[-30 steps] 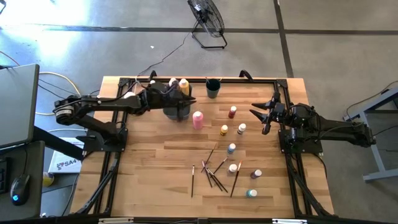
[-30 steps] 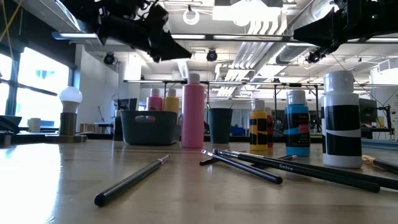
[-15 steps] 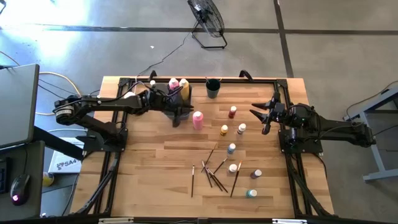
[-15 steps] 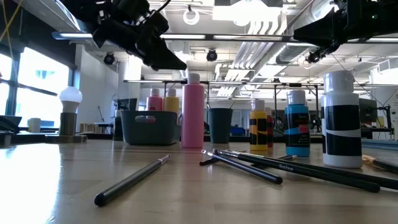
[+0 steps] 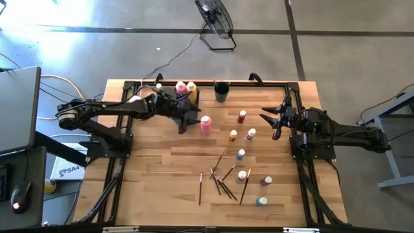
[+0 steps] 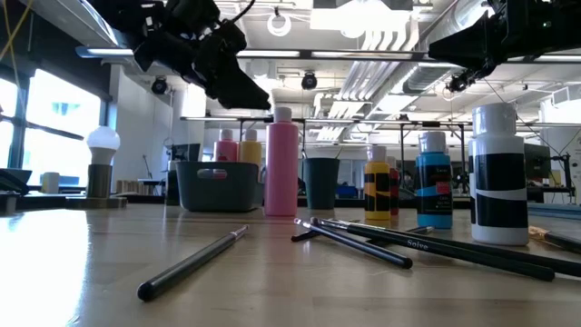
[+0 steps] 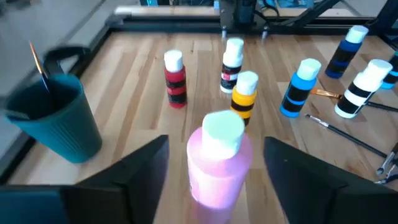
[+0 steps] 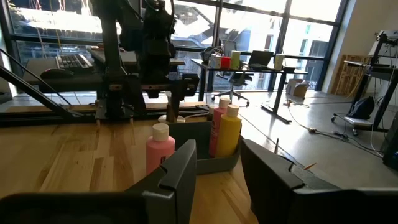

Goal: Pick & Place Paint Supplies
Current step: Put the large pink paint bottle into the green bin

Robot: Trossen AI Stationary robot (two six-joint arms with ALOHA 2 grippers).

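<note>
left gripper: jaws released, spread above and left of tall pink squeeze bottle, upright on wooden counter, just right of dark grey bin | right gripper: right side, raised, jaws parted, empty

My overhead camera looks straight down; my low one sits at six o'clock facing twelve. Both share the pink bottle on the surface.

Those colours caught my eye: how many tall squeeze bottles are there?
3: pink bottle and yellow bottle in the grey bin, second pink bottle standing on the table beside it.
</note>
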